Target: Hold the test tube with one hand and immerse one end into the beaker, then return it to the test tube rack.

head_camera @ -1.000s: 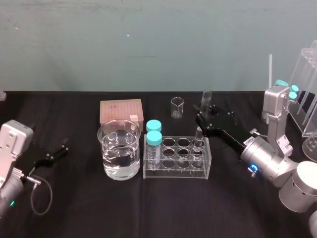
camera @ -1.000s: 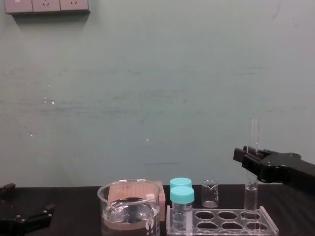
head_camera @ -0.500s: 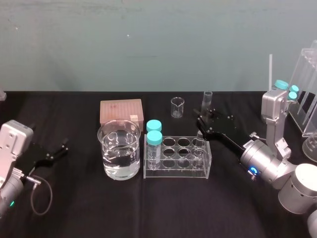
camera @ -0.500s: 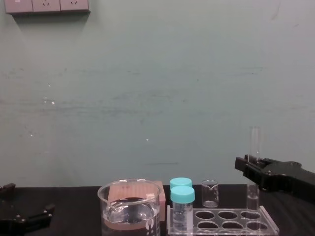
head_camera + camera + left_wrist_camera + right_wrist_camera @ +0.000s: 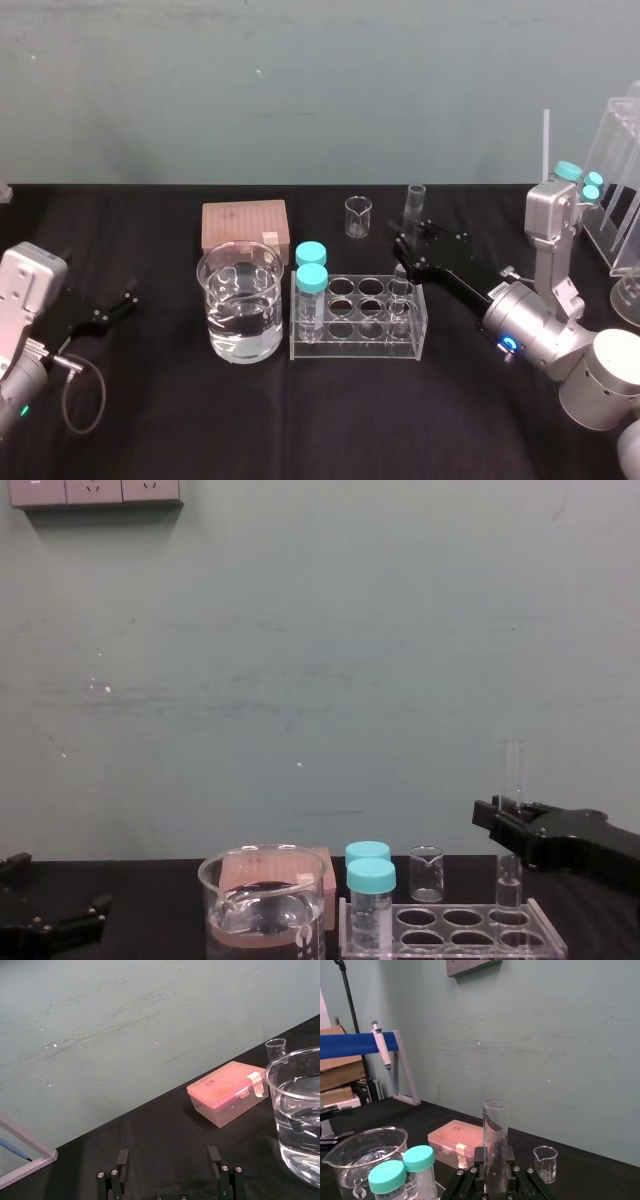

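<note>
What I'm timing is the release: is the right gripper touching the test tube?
Touching. The right wrist view shows the test tube clamped in the right gripper, both fingers against the glass, no gap.

You had soft, even overhead light. The wall [image 5: 300, 630] was lit evenly, and the black table [image 5: 300, 420] swallowed nearly every shadow. Small glare spots sat on the beaker [image 5: 240, 315] rim and water, left of centre in the head view, and along the test tube [image 5: 495, 1135]. A blue ring [image 5: 511, 345] glowed at lower right.
</note>
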You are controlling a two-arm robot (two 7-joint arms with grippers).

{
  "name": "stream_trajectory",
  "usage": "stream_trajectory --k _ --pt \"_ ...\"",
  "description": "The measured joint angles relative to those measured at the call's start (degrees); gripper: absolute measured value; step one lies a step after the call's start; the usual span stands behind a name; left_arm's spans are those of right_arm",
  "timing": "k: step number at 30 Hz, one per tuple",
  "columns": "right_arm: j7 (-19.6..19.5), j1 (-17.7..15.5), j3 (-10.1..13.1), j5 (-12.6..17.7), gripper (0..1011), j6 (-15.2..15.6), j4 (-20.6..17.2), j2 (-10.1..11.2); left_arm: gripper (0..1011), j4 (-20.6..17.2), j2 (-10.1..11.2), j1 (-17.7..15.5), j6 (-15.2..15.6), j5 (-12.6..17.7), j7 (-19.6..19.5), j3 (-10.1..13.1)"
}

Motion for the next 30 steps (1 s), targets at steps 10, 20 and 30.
stream_trajectory --k 10,20,30 --pt "0.3 0.0 -0.3 0.1 226 0.3 0.0 0.0 1000 0.0 0.0 0.0 0.0 0.0 0.0 0.0" --pt "0.2 0.1 -0.6 -0.3 227 0.5 0.3 0.1 1000 0.0 0.0 0.0 0.0 0.0 0.0 0.0" --pt "-0.2 0.1 -0.8 -0.7 227 0.9 0.4 0.1 1000 0.0 0.0 0.0 0.0 0.0 0.0 0.0"
